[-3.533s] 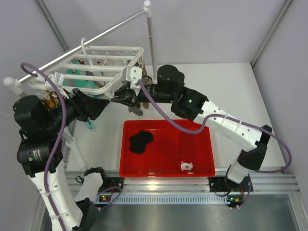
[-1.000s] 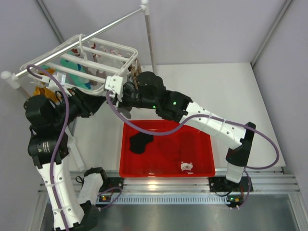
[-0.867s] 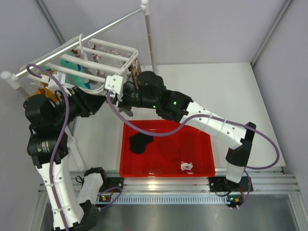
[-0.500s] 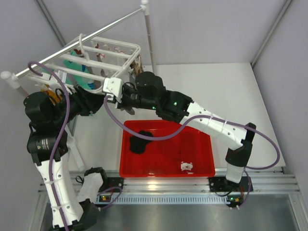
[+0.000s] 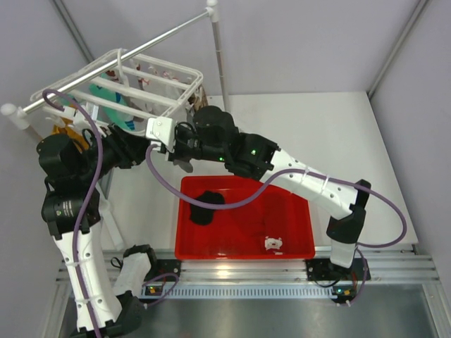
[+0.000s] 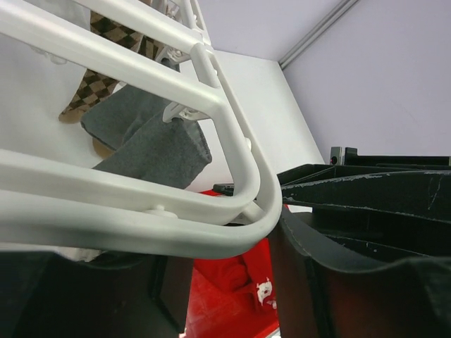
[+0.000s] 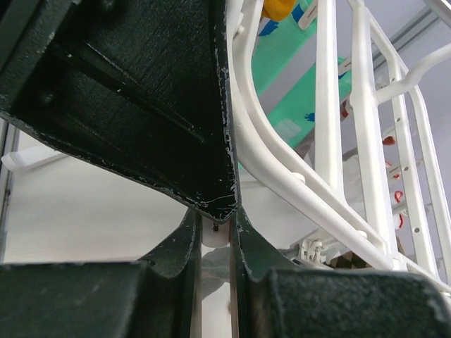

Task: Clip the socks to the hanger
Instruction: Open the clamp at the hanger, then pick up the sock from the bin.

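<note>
The white slatted hanger [image 5: 134, 81] hangs tilted from the rail at the upper left. My left gripper [image 5: 141, 149] is at its near corner. In the left wrist view the hanger's corner bar [image 6: 236, 225] crosses between the spread fingers of my left gripper [image 6: 232, 282]. My right gripper [image 5: 173, 144] reaches in under the hanger's right side. In the right wrist view my right gripper [image 7: 215, 229] is shut on a small white clip [image 7: 215, 236]. The black sock [image 5: 206, 206] lies in the red bin [image 5: 296, 246]. A dark red sock [image 5: 248, 211] shows faintly beside it.
A metal rail [image 5: 151, 41] on white-capped poles [image 5: 220, 63] carries the hanger. Teal socks [image 5: 116, 98], an orange sock [image 5: 62, 130], a grey sock [image 6: 151, 148] and a brown checked sock [image 6: 99, 74] hang from clips. A small white item [image 5: 273, 243] lies in the bin.
The hanger has tilted and shifted slightly left with both grippers moving a little. My left gripper's jaws have closed partway. The right gripper has stayed shut and moved left and slightly down.
</note>
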You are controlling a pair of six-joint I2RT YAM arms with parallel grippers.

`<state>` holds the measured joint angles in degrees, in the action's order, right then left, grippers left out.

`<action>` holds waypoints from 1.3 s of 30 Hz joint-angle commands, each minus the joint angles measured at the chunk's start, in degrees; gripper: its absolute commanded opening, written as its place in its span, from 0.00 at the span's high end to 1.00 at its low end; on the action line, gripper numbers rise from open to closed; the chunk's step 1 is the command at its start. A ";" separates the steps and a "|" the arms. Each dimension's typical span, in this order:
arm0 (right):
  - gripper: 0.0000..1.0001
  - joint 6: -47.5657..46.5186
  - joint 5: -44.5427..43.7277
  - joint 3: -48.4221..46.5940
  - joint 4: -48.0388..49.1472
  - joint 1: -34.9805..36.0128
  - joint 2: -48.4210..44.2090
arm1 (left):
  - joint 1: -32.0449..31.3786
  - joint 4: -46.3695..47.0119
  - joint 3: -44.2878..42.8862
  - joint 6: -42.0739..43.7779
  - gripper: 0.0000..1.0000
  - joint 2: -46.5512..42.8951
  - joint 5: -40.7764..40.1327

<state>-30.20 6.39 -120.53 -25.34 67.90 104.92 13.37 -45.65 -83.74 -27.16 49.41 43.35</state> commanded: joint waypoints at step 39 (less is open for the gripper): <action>0.20 4.53 12.16 58.45 -8.20 -14.55 -35.40 | 0.17 4.60 2.97 0.00 1.00 -1.86 3.14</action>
<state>-25.30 19.35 -65.43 -40.34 53.71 71.83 13.41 -42.94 -81.84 -27.73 47.81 43.94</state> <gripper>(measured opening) 0.820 0.053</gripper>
